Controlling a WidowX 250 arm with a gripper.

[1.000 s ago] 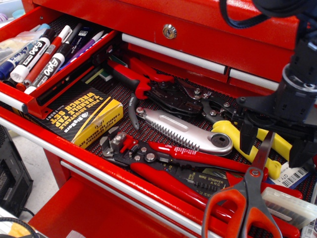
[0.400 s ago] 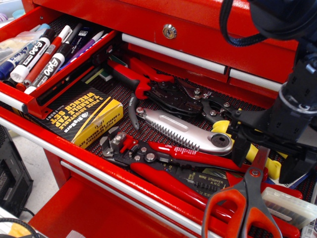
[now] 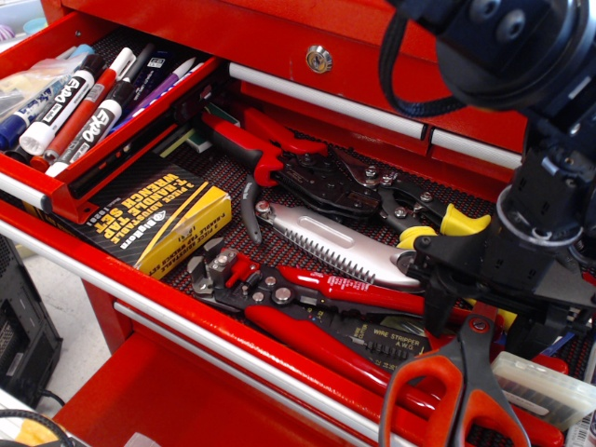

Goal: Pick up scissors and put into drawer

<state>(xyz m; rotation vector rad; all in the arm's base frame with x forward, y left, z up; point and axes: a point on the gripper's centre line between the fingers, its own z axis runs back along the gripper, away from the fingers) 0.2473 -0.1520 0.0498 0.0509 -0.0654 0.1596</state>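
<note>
1. At 10 o'clock in the view, the drawer [image 3: 56,191] is pulled out: shallow, red, with a silver front rail along its near edge.
2. Inside it lie several marker pens [image 3: 79,107], side by side with their caps toward 7 o'clock.
3. Just below that drawer, toward 8 o'clock of centre, a yellow-and-black box [image 3: 163,219] rests on the black mesh liner of the wide drawer [image 3: 233,349].
4. At centre, red-handled pliers [image 3: 270,149] lie at 12 o'clock of a silver folding saw [image 3: 331,244], whose toothed edge faces 7 o'clock.
5. At 6 o'clock of the saw, a red wire stripper [image 3: 354,312] stretches across the liner toward 4 o'clock.
6. The scissors [image 3: 456,386] lie in the wide drawer at 5 o'clock of the view, well apart from the marker drawer; the orange-and-black loops point to 6 o'clock, the silver pivot screw shows, and the blades run up toward 1 o'clock under the gripper.
7. The gripper [image 3: 480,312] hangs over the pivot and blades at 4 o'clock, its 2 dark fingers spread to either side of the blades; whether either finger touches the steel cannot be told.
8. Yellow handles [image 3: 463,222] show just behind the gripper at 12 o'clock of it.
9. A pale ribbed plastic piece [image 3: 545,382] lies at 3 o'clock of the scissors.
</note>
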